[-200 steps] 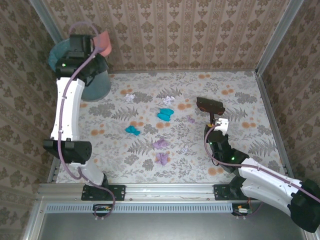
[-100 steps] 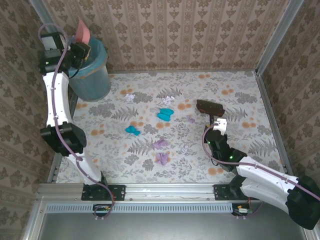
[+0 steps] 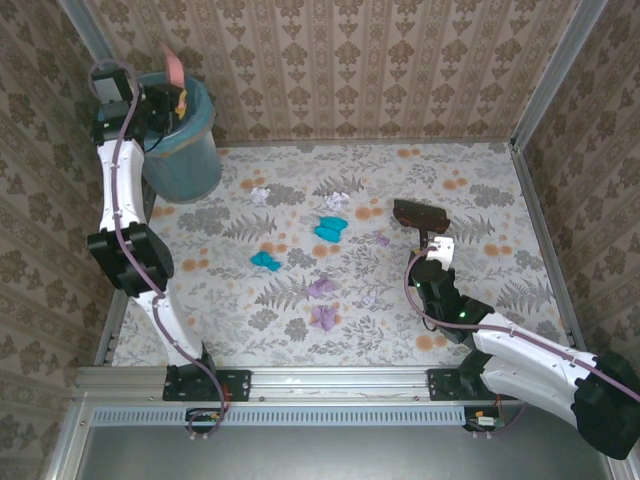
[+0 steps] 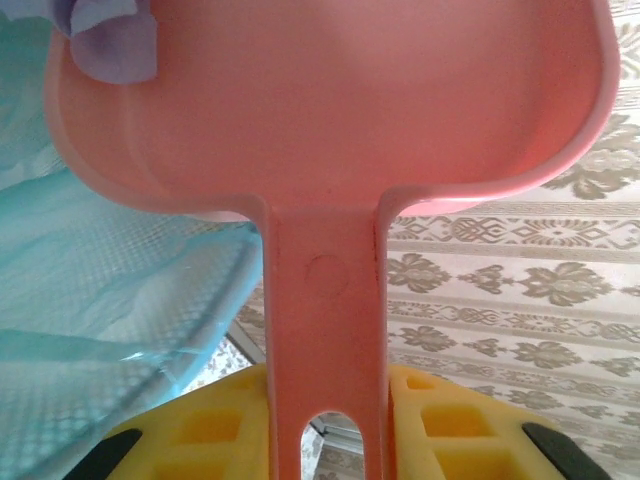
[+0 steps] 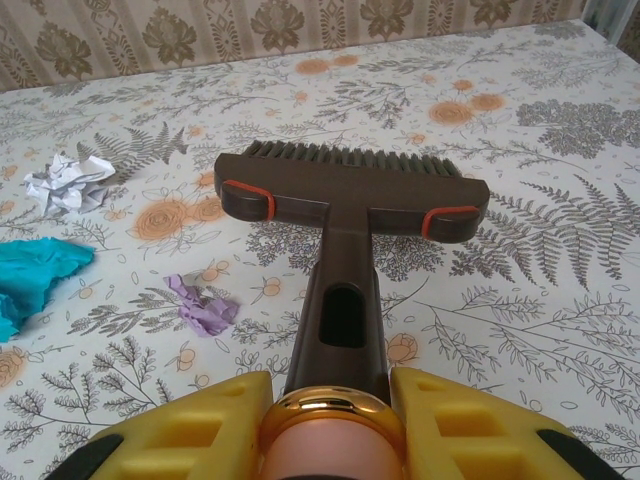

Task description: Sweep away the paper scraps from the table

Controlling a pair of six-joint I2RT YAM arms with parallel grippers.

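My right fingers [image 5: 215, 425] are clenched on the handle of a dark brush [image 5: 350, 190]. Its head lies crosswise ahead of them, red-marked at both ends, with the bristles pointing away from me. The head sits low on the surface [image 3: 480, 200], right of centre in the overhead view, though I cannot tell whether the bristles actually touch the cloth. Just left of the handle lies a small lilac scrap [image 5: 205, 305]. Further left is a teal wad [image 5: 35, 275], and beyond that a white crumpled one [image 5: 68, 182]. None of them touches the brush. From above, the paper scraps are spread over the middle of the surface, all to the left of the brush. Two lilac ones [image 3: 321, 288] lie nearest me, with a teal one [image 3: 265, 260] left of them. A larger teal one [image 3: 330, 228] sits a little further out, and pale wads [image 3: 259, 194] lie farthest, toward the back. In the far left corner stands a teal bin [image 3: 190, 150], close against the patterned wall [image 3: 350, 60]. My left fingers [image 4: 215, 430] are raised there, grasping the handle of a pink dustpan [image 4: 330, 100]. The pan is tipped up steeply at the bin's far rim. One lilac scrap [image 4: 112, 40] clings in the pan's upper left corner, and the bin's pale teal liner [image 4: 100, 290] shows below it.
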